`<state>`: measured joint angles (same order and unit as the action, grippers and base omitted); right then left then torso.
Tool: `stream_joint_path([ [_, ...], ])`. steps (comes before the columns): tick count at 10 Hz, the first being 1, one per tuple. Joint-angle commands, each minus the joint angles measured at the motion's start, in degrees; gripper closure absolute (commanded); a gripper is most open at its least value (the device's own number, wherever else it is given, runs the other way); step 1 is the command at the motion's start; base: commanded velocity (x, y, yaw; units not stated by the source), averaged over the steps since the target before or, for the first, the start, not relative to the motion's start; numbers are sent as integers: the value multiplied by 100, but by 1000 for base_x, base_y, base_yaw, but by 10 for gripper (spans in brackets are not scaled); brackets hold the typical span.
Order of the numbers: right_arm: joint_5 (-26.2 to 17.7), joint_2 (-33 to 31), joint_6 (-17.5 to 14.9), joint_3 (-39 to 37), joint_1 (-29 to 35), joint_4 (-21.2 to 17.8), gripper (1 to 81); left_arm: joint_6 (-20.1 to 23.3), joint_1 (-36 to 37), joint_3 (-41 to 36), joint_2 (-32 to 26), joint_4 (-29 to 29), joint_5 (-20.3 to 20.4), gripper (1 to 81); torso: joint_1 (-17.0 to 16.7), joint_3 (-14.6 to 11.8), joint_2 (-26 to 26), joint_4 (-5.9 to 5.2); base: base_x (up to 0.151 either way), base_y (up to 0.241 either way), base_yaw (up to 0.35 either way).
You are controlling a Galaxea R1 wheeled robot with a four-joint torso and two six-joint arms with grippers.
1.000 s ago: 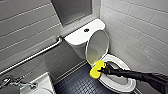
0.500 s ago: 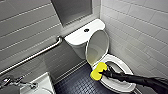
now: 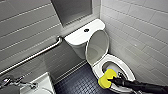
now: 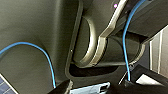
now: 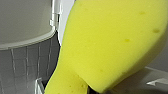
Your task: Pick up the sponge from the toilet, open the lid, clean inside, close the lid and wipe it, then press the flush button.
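1. Lower left of the frame: a white sink with a metal faucet, its corner edging the dark tiled floor.
2. Above it, a metal grab bar slants along the grey tiled wall.
3. The strip of floor between the sink and the toilet lies open.
4. Upper centre: the flush button sits on the tank top.
5. The lid stands raised against the tank, leaving the bowl open.
6. Lower centre-right: the sponge sits at the bowl's near-left rim, the right gripper clamped on it, its dark arm entering from the lower right corner.
7. Right: a white tiled wall runs close beside the bowl.
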<state>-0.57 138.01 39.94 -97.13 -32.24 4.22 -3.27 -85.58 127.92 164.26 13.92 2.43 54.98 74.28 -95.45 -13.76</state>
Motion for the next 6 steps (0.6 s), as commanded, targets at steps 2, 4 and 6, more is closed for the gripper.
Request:
stream_joint_path([
  [2,-49,-1157,5,1100,-155,79,811,19,-201,-91,-68,137,-471,10,0,0,0,0,0,0,0],
  [4,100,-1763,-3,1495,-436,79,811,19,-201,-91,-50,172,-462,10,0,0,0,-2,0,0,0],
  [6,355,-2371,-12,1708,-736,79,811,19,-201,-91,-59,172,-462,10,0,0,0,-2,0,0,0],
])
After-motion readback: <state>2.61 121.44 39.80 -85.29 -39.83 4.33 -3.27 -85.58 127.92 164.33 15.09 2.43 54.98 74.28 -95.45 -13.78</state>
